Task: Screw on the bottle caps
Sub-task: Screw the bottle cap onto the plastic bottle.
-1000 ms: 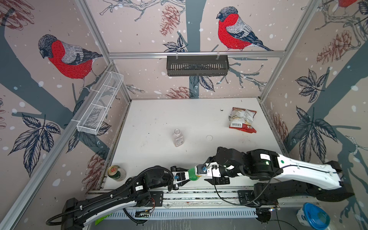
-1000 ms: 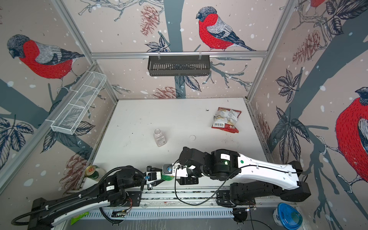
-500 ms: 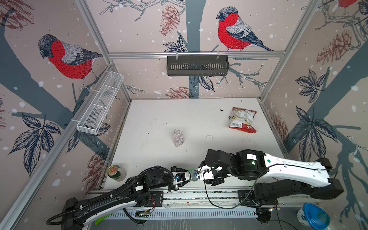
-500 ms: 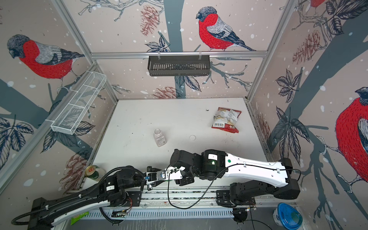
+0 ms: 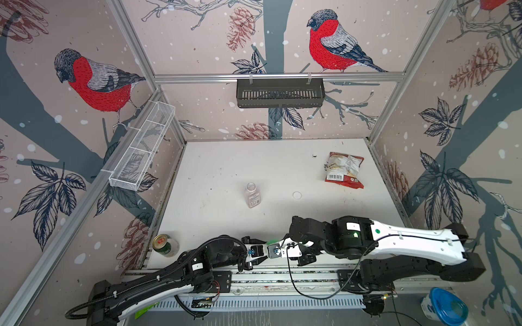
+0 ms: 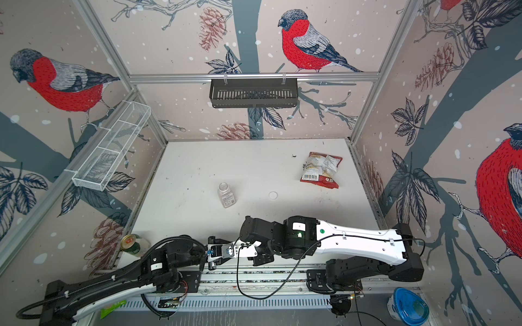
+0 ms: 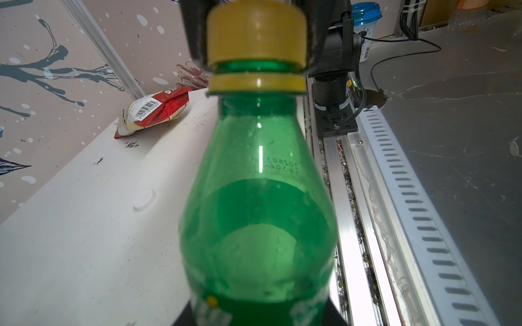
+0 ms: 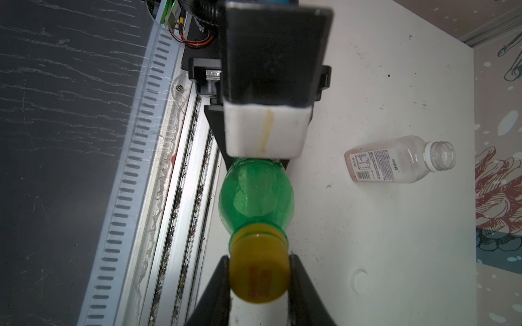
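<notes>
Yellow cap (image 7: 255, 31) on green bottle (image 7: 258, 225); clear bottle (image 8: 395, 162) stands open.

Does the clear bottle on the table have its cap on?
No, the clear bottle has an open mouth, and the white cap lies apart from it on the table.

At the white table's (image 5: 226, 169) front edge a translucent green plastic bottle (image 7: 258, 197) is held level, its body in the left gripper (image 5: 254, 251), its round yellow plastic cap (image 8: 258, 271) clasped by the right gripper (image 5: 275, 249). Farther back, a clear squarish plastic bottle (image 5: 252, 195) is stood upright at mid-table, with a small white round cap (image 5: 297, 195) apart to its right. A red-and-white snack packet (image 5: 344, 170) is set behind that. A green-and-gold drink can (image 5: 164, 245) is stood at the front left corner.
</notes>
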`<state>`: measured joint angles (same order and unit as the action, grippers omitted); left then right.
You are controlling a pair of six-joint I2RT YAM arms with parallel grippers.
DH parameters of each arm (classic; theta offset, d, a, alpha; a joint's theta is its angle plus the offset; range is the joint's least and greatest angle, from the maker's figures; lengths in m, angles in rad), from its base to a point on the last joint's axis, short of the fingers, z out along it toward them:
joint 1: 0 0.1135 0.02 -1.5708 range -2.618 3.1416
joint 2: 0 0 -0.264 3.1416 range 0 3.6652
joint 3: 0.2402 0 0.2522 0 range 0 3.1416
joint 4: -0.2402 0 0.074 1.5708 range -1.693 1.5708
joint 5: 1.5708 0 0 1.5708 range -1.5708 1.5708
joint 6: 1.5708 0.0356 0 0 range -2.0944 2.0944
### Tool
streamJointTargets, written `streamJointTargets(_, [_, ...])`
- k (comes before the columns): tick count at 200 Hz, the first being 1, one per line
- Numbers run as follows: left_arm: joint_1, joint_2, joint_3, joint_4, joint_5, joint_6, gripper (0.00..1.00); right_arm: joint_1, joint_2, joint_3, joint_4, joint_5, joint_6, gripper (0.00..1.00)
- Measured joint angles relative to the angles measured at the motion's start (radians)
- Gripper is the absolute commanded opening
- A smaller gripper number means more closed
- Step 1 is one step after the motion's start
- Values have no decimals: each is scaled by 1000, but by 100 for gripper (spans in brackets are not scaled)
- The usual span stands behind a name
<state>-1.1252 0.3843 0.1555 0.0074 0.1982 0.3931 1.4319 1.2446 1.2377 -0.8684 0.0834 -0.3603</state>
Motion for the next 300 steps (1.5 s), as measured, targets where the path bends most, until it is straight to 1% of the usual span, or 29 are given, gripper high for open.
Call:
streamJointTargets(31, [0, -2, 0, -29, -25, 0, 8, -8, -1, -37, 40, 22, 108, 4])
streamJointTargets(54, [2, -3, -1, -40, -48, -1, 8, -36, -1, -55, 70, 0, 230, 2])
streamJointTargets(98, [2, -4, -1, -51, -69, -14, 8, -89, -32, -112, 150, -79, 462, 1])
streamJointTargets(141, [3, -1, -1, -51, -85, -37, 8, -138, -20, -103, 157, -135, 679, 0])
streamJointTargets(195, [4, 5, -1, -80, -114, -45, 8, -177, 92, 0, 53, -192, 950, 1])
streamJointTargets(228, [4, 8, -2, -100, -115, -44, 7, -208, 135, 32, 13, -257, 1113, 2])
streamJointTargets(236, [4, 8, -2, -105, -117, -44, 7, -216, 142, 33, 11, -275, 1147, 4])
streamJointTargets(249, [4, 8, -2, -110, -117, -42, 7, -222, 148, 33, 8, -294, 1193, 10])
streamJointTargets(261, [4, 8, -2, -112, -117, -40, 7, -223, 148, 33, 8, -300, 1225, 13])
streamJointTargets(273, [4, 8, -2, -112, -116, -37, 7, -224, 147, 33, 8, -304, 1250, 18])
streamJointTargets(281, [4, 7, -2, -111, -114, -34, 7, -224, 144, 35, 6, -307, 1257, 26])
streamJointTargets(292, [4, 6, -2, -100, -113, -33, 7, -224, 137, 40, -1, -306, 1257, 39])
streamJointTargets(300, [4, 5, -2, -86, -112, -32, 7, -224, 129, 46, -7, -300, 1255, 46])
